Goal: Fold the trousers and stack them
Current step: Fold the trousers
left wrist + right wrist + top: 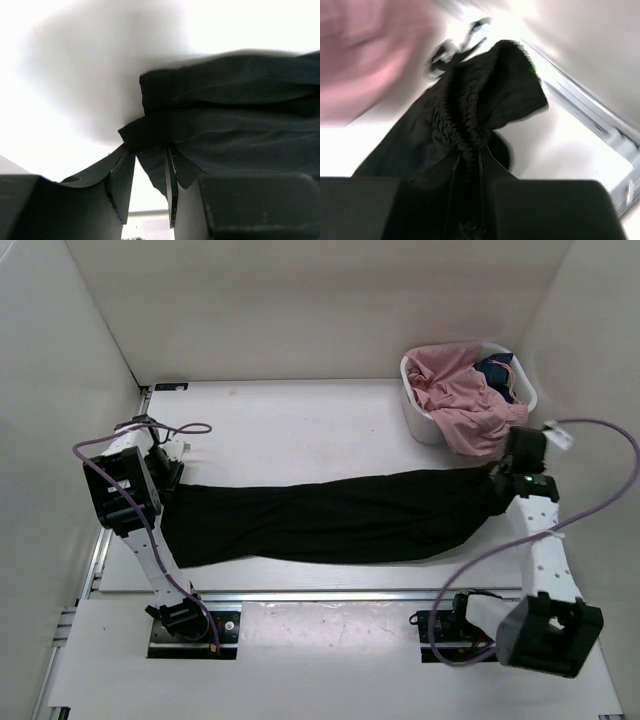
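The black trousers [330,520] lie stretched straight across the worktop [300,430], left jaws part open at one end, right jaws pinching what looks like the waistband [470,135]; next, fold one end over the other.

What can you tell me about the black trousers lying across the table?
The trousers are plain black, soft and wrinkled, stretched lengthwise across the white table. The gathered elastic waistband is at the right end, pinched in the right gripper; the leg end is at the left, at the part-open left gripper.
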{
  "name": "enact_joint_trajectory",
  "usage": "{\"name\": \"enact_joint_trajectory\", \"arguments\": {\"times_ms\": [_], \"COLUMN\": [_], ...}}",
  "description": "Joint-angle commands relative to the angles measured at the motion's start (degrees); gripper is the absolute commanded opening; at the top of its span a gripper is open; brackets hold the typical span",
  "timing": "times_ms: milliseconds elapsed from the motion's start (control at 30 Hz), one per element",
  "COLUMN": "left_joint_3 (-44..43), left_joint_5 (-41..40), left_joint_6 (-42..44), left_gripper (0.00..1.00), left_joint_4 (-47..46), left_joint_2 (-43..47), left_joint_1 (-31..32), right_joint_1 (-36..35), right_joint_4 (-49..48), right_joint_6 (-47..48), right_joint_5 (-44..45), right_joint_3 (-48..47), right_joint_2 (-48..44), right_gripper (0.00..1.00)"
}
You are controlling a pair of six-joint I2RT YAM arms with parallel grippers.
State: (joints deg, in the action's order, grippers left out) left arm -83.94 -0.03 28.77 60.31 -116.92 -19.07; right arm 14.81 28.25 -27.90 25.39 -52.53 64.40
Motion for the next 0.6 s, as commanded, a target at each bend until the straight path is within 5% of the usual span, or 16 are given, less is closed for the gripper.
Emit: {"name": "enact_joint_trajectory", "arguments": {"times_ms": [0,133,300,433,567], "left_joint_3": [-4.12,-8.77,-10.80,-10.19,-10.72], "left_joint_5": [4.16,6.62,6.62,4.78,3.90], "left_joint_6": [-1.79,-3.54,-4.08,-4.69,-5.22], "left_gripper": [0.41,0.41,0.41,0.41,0.41], "left_joint_4": [-0.02,1.38,2.62,2.62,2.62], "left_joint_2": [-1.02,-4.18,-5.85,-5.86,-5.86], "left_joint_1": [1.57,1.58,2.11,4.12,5.36], "right_joint_1": [-13.97,-45.46,-71.79,-80.27,-83.45], "right_joint_4": [7.77,16.47,31.64,44.33,43.65], "right_joint_6": [4.96,-8.25,-28.93,-41.60,-39.35], "right_joint_5": [12.29,26.71,34.54,37.28,34.74], "right_joint_3": [-3.27,-7.21,-20.82,-41.12,-49.42], "right_joint_2": [-2.61,1.49,19.23,41.18,49.94], "right_gripper": [0.00,0.00,0.00,0.00,0.00]}}
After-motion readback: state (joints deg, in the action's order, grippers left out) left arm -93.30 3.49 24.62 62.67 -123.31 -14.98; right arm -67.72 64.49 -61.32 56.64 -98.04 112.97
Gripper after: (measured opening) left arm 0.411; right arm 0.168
